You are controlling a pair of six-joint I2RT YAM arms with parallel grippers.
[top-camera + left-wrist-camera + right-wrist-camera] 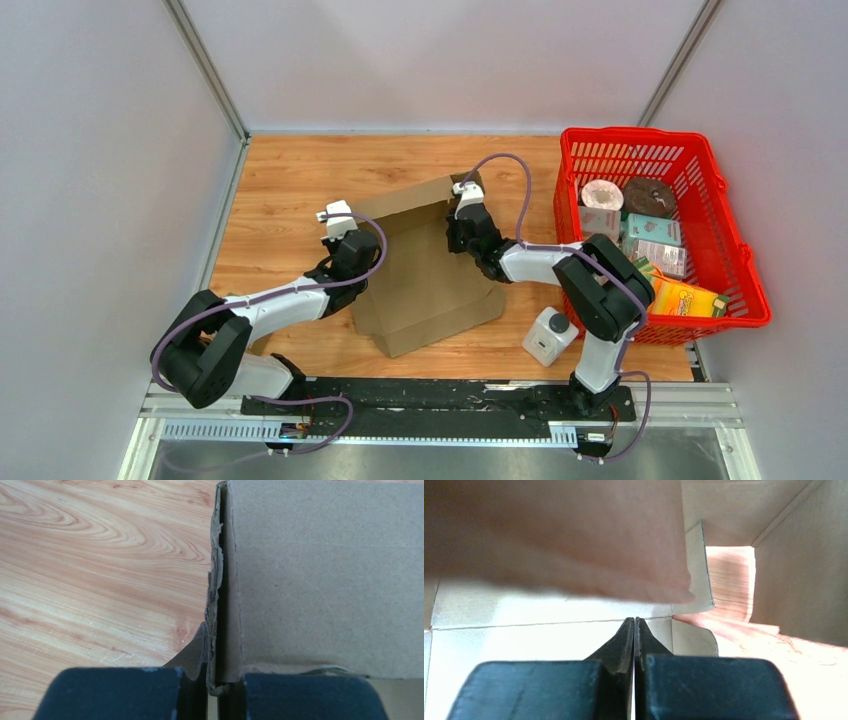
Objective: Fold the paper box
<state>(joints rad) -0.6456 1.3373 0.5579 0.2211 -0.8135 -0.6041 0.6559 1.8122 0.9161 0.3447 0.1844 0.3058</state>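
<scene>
Both closed — left hand (pixel 213 679) pinches frayed paper box (pixel 325 580) edge (right hand (pixel 634 630): tips touching).

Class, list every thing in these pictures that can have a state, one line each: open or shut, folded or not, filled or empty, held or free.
cardboard box: half-raised, ends open, not yet folded shut.
left gripper: shut on the box's ragged edge.
right gripper: fingers shut together inside the box, nothing seen between them.
red basket: upright, filled with packaged goods.
small white device: standing free beside the box, not held.
</scene>
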